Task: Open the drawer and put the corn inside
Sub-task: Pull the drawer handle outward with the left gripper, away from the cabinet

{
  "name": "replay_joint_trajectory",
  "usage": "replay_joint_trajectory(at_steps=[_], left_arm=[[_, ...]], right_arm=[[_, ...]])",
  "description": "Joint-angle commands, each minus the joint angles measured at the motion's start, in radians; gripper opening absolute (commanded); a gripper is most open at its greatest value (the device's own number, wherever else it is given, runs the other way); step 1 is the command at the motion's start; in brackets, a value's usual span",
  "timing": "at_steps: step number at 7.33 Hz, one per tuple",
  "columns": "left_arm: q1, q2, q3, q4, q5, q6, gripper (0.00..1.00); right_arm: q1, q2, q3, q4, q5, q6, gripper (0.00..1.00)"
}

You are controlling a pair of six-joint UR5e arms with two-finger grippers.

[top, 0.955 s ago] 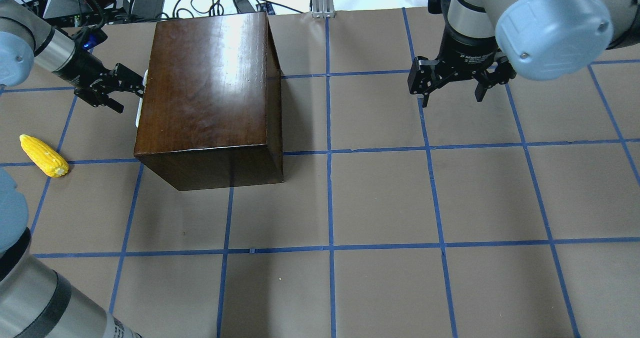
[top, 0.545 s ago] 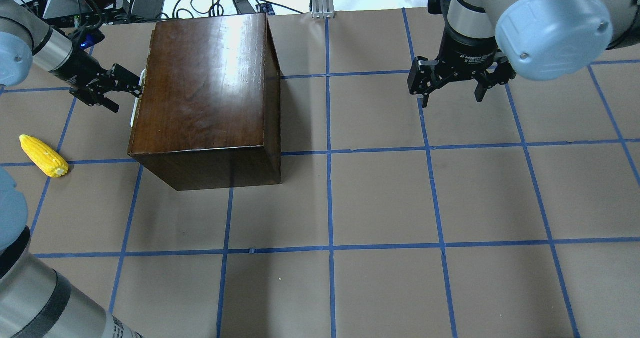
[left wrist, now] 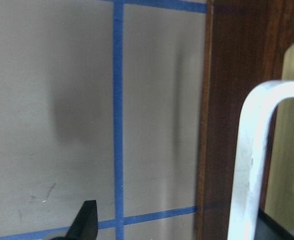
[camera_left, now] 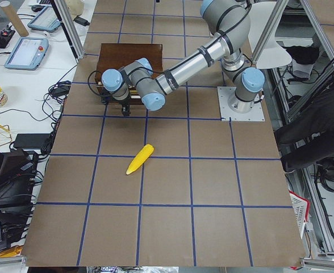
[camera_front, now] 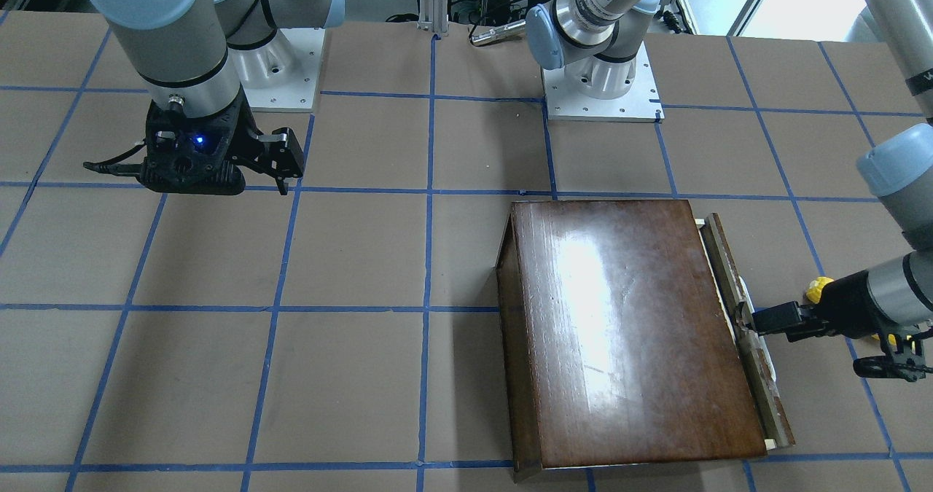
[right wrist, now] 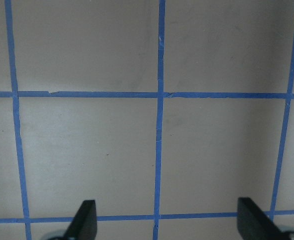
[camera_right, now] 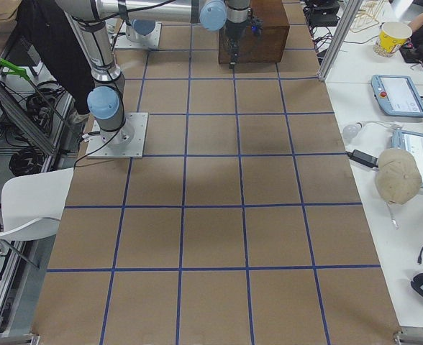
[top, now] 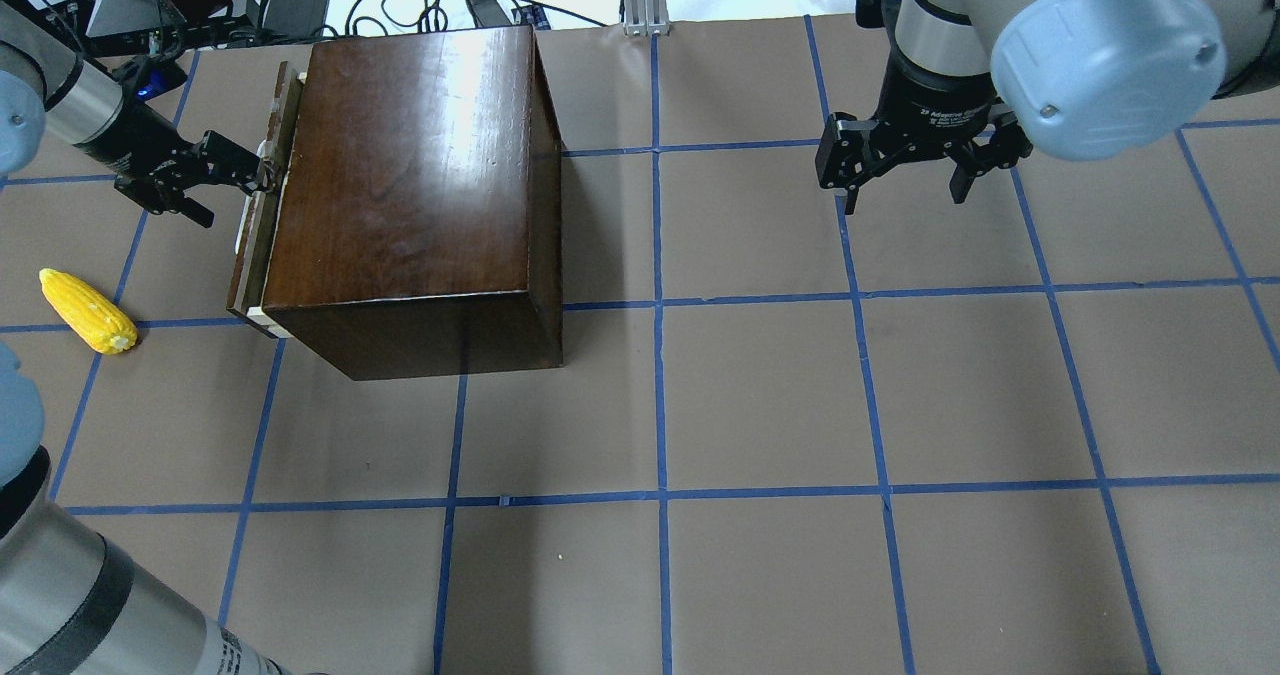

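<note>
Between the left jaws, spread wide: white handle [left wrist: 252,150] of the drawer [top: 256,217], hooked for pulling. Open just a crack from the cabinet [top: 410,175], likely too little for putting anything inside. Well off to one side of those jaws, loose on the table [top: 760,395]: corn [top: 88,311]. Right jaws wide too, holding nothing, far away, probably keeping clear. Cannot see inside the drawer; one side of the left jaws cut off in the wrist view.

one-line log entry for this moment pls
phase: drawer pull | left gripper: open around handle | drawer: slightly out of cabinet | corn: lying on table, ungrasped | right gripper: open, above table
</note>
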Motion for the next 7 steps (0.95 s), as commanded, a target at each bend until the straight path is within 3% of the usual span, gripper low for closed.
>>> replay_joint_trajectory(at_steps=[1,7], left_arm=[[0.012,0.003,0.001,0.000,0.010,0.002,1.00],[0.053,0.017,0.003,0.002,0.056,0.005,1.00]], right_arm=[[0.000,0.002,0.000,-0.001,0.000,0.000,1.00],[0.000,0.002,0.000,0.000,0.000,0.000,1.00]])
